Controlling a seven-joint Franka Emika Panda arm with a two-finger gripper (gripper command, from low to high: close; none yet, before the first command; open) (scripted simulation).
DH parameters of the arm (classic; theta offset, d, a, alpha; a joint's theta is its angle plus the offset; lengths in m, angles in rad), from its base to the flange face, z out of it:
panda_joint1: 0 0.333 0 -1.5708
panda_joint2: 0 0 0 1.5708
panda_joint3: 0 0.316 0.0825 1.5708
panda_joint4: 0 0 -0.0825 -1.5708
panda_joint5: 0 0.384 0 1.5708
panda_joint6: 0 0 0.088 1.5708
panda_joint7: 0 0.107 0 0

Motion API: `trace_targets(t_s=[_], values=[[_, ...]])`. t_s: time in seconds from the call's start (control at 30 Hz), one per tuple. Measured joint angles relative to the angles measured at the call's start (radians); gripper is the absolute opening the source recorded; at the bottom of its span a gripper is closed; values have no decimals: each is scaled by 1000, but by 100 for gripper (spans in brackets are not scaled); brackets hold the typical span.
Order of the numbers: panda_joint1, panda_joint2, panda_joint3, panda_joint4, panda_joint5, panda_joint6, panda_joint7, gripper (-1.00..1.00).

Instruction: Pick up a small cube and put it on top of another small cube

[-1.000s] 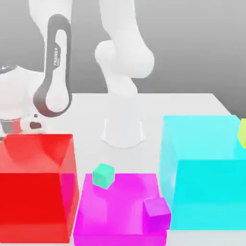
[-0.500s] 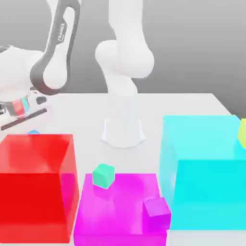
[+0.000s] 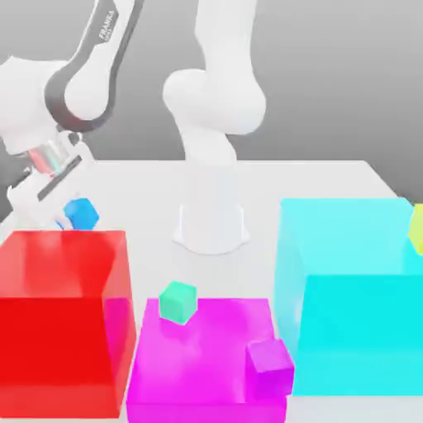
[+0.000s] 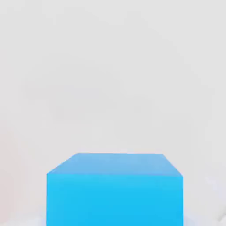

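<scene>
One pincer (image 3: 73, 216) hangs at the end of the white arm (image 3: 83, 78), over at about nine o'clock from the arm's base (image 3: 211, 225) in the exterior view, and it is closed tight on the small cube (image 3: 82, 213), a solid bright-blue block held clear above the table (image 3: 322, 178). In the hand view that same small cube (image 4: 115, 190) sits close under the camera, its flat top and one face showing against a pale blur. Just below the held cube, toward six o'clock, stands the big translucent red box (image 3: 64, 318), its back top edge near the cube. At about four o'clock from the pincer a small teal-green cube (image 3: 178, 301) rests at the back left corner of a translucent magenta box (image 3: 206, 351); a small purple cube (image 3: 270, 366) sits at that box's front right corner. Farther toward three o'clock rises a large translucent cyan box (image 3: 351, 289), with a yellow-green block (image 3: 415, 226) at the frame's edge beside its upper right corner.
</scene>
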Motion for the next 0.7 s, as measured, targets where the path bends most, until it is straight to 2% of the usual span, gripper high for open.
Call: trace_targets(t_s=[0.23,0.63,0.7], values=[[251,-150,167,6,21,-103,-220,-100],[524,-176,644,50,32,114,235,-100],[534,-180,692,49,45,142,318,-100]])
